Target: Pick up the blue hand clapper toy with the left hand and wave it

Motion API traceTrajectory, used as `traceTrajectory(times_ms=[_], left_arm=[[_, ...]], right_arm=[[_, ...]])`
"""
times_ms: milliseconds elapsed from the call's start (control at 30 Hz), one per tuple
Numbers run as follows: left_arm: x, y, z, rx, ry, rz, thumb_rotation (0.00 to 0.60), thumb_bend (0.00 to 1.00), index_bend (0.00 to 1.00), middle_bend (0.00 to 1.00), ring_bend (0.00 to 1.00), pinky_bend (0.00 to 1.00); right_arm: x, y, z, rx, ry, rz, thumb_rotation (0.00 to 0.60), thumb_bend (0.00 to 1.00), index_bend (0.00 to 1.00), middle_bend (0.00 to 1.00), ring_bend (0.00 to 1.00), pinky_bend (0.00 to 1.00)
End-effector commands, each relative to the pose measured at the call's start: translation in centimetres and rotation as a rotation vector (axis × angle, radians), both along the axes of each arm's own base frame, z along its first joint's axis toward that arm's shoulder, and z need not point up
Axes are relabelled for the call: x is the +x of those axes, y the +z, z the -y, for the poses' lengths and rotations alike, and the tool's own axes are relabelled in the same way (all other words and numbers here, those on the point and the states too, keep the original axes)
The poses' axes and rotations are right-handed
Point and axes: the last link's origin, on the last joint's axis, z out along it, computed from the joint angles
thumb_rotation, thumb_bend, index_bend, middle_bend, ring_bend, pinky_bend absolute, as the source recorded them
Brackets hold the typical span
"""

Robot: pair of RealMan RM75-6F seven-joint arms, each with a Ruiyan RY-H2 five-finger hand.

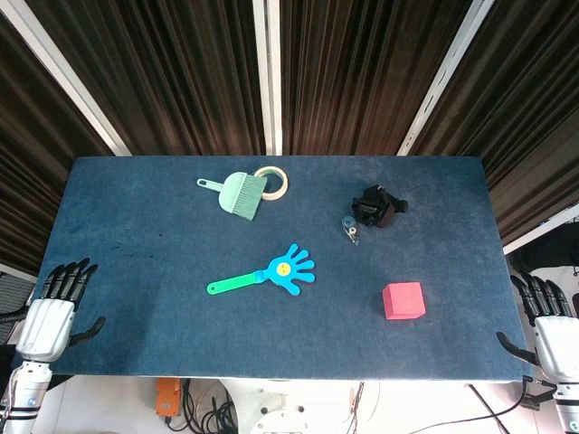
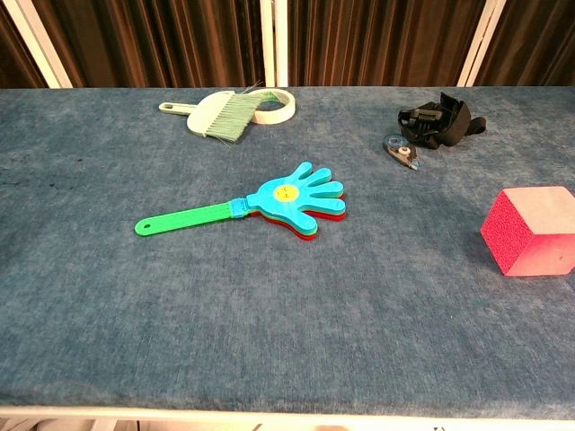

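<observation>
At the lower left of the head view, the left hand has black fingers on a silver-white palm casing; the right hand at the lower right matches it.

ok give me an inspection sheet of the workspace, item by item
surface: blue cloth-covered table, flat, a few faint dark marks at the left
job's things: blue hand clapper toy lies flat mid-table, untouched, green handle pointing towards the robot's left
clutter: green hand brush touching a tape roll at the far edge; black strap bundle beside a small tape dispenser; red cube on the right
hands: left hand and right hand at the table's near corners, open, holding nothing
cables: loose wires under the near edge
surroundings: dark ribbed wall with white strips
</observation>
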Motion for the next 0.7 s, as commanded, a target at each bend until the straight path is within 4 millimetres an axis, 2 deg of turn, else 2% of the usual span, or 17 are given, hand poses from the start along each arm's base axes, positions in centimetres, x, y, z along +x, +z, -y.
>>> traceTrajectory(times_ms=[33, 233, 367, 533, 700], left_arm=[[0.0, 0.0, 0.0, 0.0, 0.001, 0.0, 0.6, 0.23, 0.07, 0.01, 0.0, 0.0], [0.3, 0.0, 0.0, -0.001, -0.001, 0.01, 0.6, 0.23, 0.07, 0.01, 0.0, 0.0], [1.1, -0.4, -0.2, -0.026, -0.006, 0.066, 0.6, 0.23, 0.07, 0.01, 0.0, 0.0], [3.7, -1.5, -1.6, -0.096, -0.046, 0.187, 0.6, 0.22, 0.07, 0.01, 0.0, 0.0], [6.9, -3.8, -4.3, -0.19, -0.101, 0.245, 0.6, 0.21, 0.07, 0.06, 0.0, 0.0]], right_arm=[[0.0, 0.0, 0.0, 0.001, 0.0, 0.0, 0.6, 0.13, 0.0, 0.0, 0.0, 0.0], [-0.1, 0.0, 0.0, 0.002, 0.0, -0.001, 0.6, 0.13, 0.0, 0.0, 0.0, 0.0], [0.0, 0.2, 0.1, -0.004, 0.003, 0.001, 0.6, 0.13, 0.0, 0.0, 0.0, 0.0], [0.1, 0.5, 0.4, -0.013, 0.001, 0.001, 0.6, 0.13, 0.0, 0.0, 0.0, 0.0], [0.1, 0.8, 0.5, -0.016, 0.004, -0.009, 0.6, 0.13, 0.0, 0.0, 0.0, 0.0]])
